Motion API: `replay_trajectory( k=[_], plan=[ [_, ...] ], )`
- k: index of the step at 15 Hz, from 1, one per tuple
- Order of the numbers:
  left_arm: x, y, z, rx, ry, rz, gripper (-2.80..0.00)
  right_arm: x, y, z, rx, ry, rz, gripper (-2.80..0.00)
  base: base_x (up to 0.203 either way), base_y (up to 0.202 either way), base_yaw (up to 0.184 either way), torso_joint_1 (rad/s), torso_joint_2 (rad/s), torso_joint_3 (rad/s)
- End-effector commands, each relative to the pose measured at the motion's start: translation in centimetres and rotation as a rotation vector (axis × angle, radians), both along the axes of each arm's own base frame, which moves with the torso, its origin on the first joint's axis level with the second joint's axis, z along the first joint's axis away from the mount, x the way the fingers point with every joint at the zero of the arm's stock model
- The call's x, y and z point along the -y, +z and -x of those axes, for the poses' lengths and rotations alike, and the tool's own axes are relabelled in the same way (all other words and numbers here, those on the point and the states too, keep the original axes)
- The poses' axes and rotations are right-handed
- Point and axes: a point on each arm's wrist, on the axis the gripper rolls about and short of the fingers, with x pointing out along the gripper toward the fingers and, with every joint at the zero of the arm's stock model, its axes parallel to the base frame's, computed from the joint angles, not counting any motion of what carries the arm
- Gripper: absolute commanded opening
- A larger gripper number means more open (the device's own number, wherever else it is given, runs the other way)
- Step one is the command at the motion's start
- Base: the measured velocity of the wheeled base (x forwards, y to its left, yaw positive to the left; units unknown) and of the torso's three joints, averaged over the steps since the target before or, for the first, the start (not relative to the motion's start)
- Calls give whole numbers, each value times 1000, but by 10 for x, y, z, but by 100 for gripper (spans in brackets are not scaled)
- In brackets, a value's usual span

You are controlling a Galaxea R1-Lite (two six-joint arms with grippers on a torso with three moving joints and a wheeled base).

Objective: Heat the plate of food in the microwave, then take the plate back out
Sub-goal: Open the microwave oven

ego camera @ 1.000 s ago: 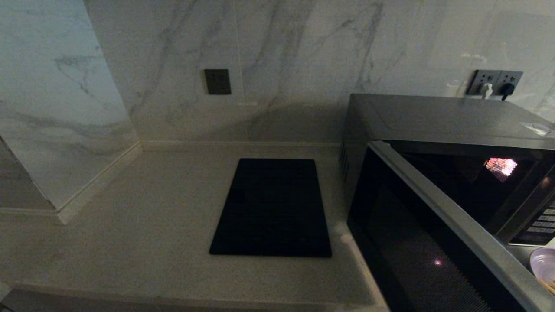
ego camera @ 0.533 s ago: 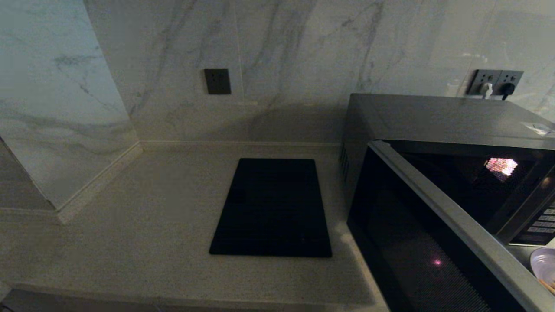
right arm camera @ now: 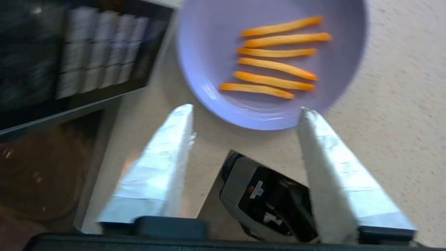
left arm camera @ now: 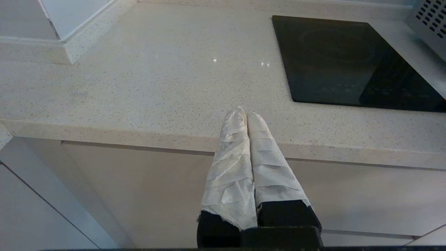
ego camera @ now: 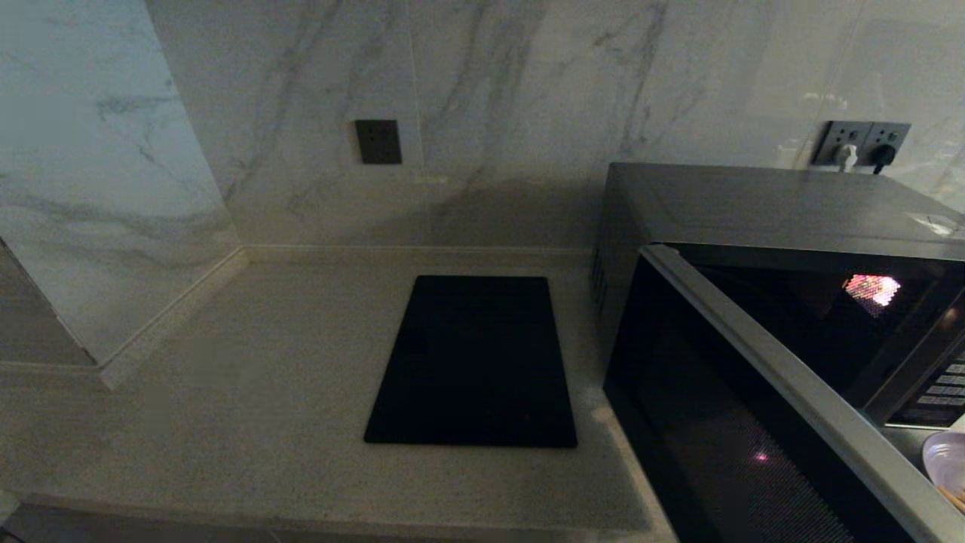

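Observation:
The plate of food (right arm camera: pixel 271 62), pale lilac with several orange sticks, rests on the speckled counter beside the microwave's button panel (right arm camera: pixel 97 59). My right gripper (right arm camera: pixel 245 108) is open, its taped fingertips at the plate's near rim and nothing between them. In the head view only a sliver of the plate (ego camera: pixel 948 461) shows at the right edge. The microwave (ego camera: pixel 754 204) stands at the right with its black glass door (ego camera: pixel 724 422) swung open toward me. My left gripper (left arm camera: pixel 246 113) is shut and empty, parked low at the counter's front edge.
A flat black slab (ego camera: pixel 475 362) lies on the counter left of the microwave, also seen from the left wrist as the black slab (left arm camera: pixel 348 59). Marble walls enclose the back and left. Wall sockets (ego camera: pixel 859 143) sit behind the microwave. A grey-black device (right arm camera: pixel 271 198) shows below the right fingers.
My right gripper's jaws have come apart within the last second. In the head view the microwave, its door, the slab and the plate's sliver stay where they were.

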Motion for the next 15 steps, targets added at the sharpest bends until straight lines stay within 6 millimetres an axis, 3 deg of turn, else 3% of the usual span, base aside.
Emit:
replay_trajectory(
  k=[1,6,15],
  plan=[
    [0,0,0,-1,1,1,-280,10,-9,15,-20,-62,-33,0,0,0,0,0,0,0],
    [0,0,0,-1,1,1,-280,33,-35,36,-70,-158,-110,0,0,0,0,0,0,0],
    [0,0,0,-1,1,1,-280,81,-105,33,-135,-216,-187,0,0,0,0,0,0,0]
  ],
)
